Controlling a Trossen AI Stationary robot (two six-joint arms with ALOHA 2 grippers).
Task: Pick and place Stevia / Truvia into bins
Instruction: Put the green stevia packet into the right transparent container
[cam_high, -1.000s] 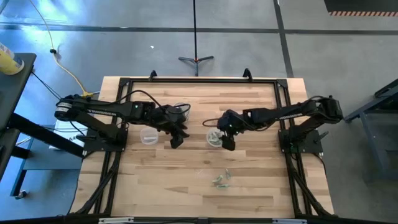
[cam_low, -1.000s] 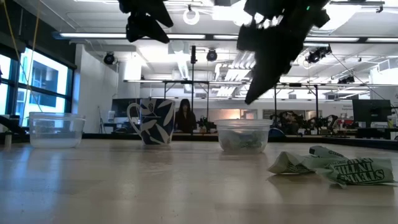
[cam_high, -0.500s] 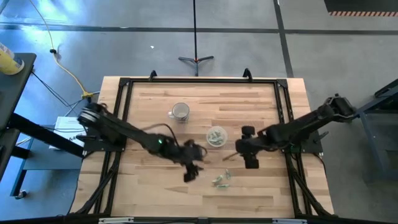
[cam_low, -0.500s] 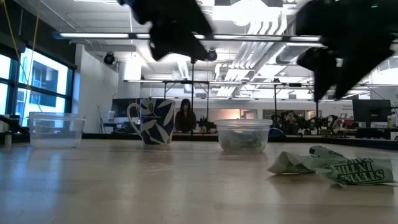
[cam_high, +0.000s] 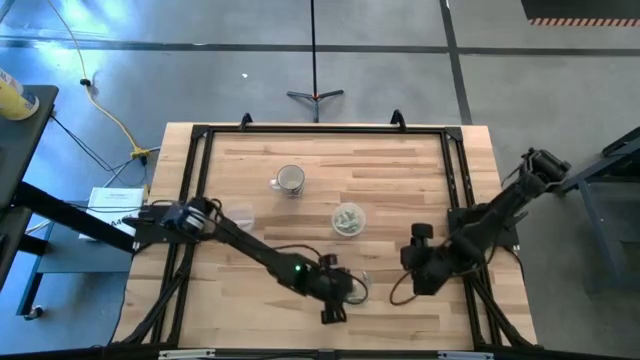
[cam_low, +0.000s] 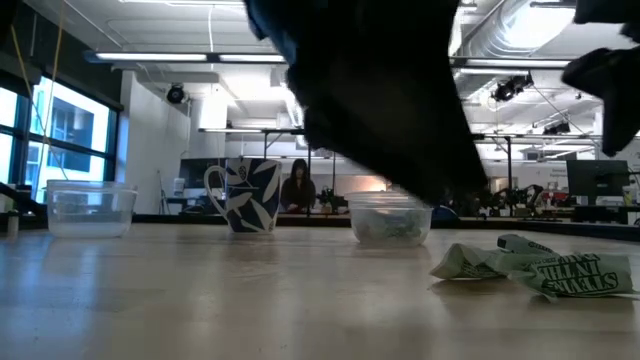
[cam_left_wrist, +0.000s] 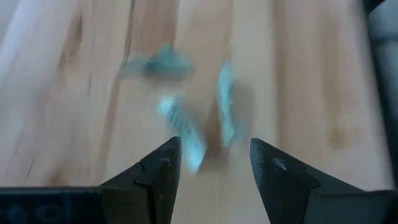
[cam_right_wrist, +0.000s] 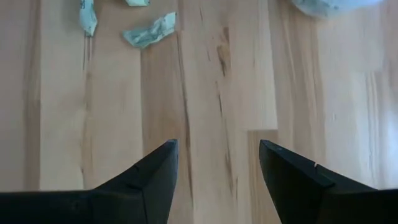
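A few pale green-and-white Stevia packets (cam_high: 355, 288) lie loose on the wood near the table's near edge, seen crumpled in the low view (cam_low: 530, 268). My left gripper (cam_high: 340, 300) hangs open just over them, with blurred packets (cam_left_wrist: 186, 134) showing between its fingertips (cam_left_wrist: 214, 155). My right gripper (cam_high: 410, 268) is open to their right, above bare wood (cam_right_wrist: 217, 162), with three packets (cam_right_wrist: 149, 31) ahead of it. One clear bin (cam_high: 348, 220) holds several packets. The other bin (cam_high: 240, 215) (cam_low: 90, 208) stands near the left arm.
A patterned mug (cam_high: 289, 180) stands behind the bins toward the far edge (cam_low: 245, 195). The left arm reaches slantwise across the table's middle and fills the low view's centre (cam_low: 380, 110). Black frame rails (cam_high: 190, 170) run along the table's sides.
My left gripper has swung from beside the left bin toward the near edge and right, coming down over the loose packets. My right gripper has drawn away from over the filled bin toward the table's near right. The packets and bins have stayed put.
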